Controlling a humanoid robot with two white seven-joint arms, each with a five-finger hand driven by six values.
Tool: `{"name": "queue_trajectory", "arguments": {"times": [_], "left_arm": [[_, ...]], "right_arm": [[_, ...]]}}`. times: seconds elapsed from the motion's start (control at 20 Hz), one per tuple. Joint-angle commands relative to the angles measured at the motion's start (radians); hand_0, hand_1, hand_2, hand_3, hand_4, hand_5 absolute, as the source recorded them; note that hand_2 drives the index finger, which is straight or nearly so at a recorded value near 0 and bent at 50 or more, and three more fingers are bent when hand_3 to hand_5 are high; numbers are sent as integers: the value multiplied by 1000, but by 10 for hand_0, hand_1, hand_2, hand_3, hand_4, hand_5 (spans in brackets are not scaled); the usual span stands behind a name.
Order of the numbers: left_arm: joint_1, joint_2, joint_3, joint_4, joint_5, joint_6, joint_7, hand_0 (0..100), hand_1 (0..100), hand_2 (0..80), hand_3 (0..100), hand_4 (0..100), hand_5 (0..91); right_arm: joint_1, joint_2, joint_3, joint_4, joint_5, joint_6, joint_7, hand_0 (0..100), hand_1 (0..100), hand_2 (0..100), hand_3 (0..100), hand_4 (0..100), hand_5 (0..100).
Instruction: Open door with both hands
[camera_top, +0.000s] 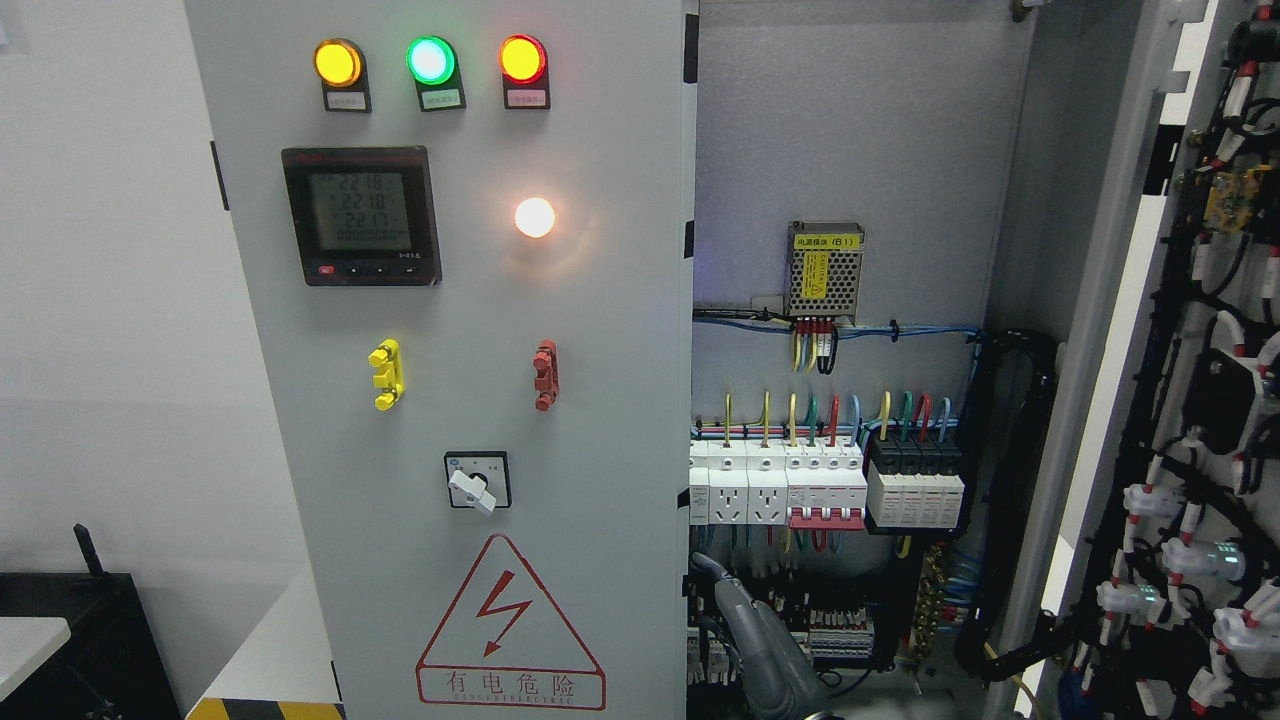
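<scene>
Status: tall grey metal cabinet, two doors. The right-hand grey door with black wiring looms and white connectors on its inner face (1200, 420) is already swung wide, so the bay of white breakers and coloured wires (800, 480) is exposed. The left-hand grey steel door carrying the amber, green and red lamps and the black meter (600, 400) looks closed or nearly so.

I see one arm only: a grey limb comes up from the bottom edge, right of centre, so I call it the right hand (750, 630). It sits low inside the open bay, tip pointing up and left, just beside the left door's free edge. I can't tell whether its fingers are open or curled; it holds nothing that I can see. Left hand is out of shot.

Key geometry: that free edge runs vertically, immediately left of the hand, apparent hinges on the far left side. My read: the next move is hooking behind that edge and pulling outward and left. Risk: snagging the wiring close behind the hand.
</scene>
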Motion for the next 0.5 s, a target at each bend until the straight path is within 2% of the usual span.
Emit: {"name": "queue_trajectory", "arguments": {"times": [0.0,0.45], "left_arm": [[0,0,0,0,21,1,-1,0,0,0,0,0,0],[0,0,0,0,20,1,1,0,0,0,0,0,0]], "right_arm": [[-5,-12,-2,7,-1,-1,51,383,0,0,0,0,0],[-49,-25,-23,53,-29,1,63,382,0,0,0,0,0]]}}
